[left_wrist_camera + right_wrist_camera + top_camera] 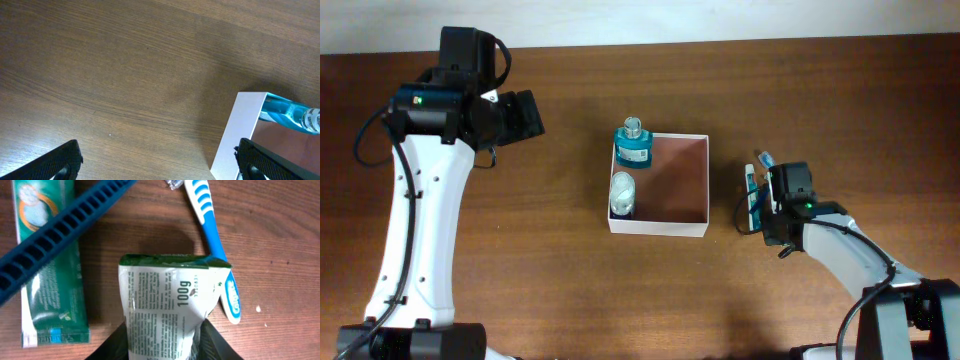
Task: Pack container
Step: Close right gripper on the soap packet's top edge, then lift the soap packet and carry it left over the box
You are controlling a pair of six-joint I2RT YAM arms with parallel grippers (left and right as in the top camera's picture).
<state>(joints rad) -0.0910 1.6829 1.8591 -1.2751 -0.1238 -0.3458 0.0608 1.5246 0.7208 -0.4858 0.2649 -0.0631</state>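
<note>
Evidently the packing was partway through on the brown wooden table [570,280]. The container [680,180] sat near the table's middle, open side up. A teal bottle [633,145] stood in its far left corner and a pale bottle [622,193] lay just beside it along the same wall, leaving the rest of the reddish floor bare.

The left gripper [162,161] hung left of the container, jaws spread wide with nothing between them. The right gripper [162,347] was just right of the container, jaws clenched on a white tube [165,300] with a green crimped end. A green toothpaste carton [50,295], a blue comb [60,235] lying across it and a blue toothbrush [212,235] lay close by.

The step looked like picking up the tube. Next it would need lifting clear of the toothbrush beside it and carrying over the container's right wall to the bare floor.

The wood was matte and grained, and a pale wall [720,20] edged its far side.
</note>
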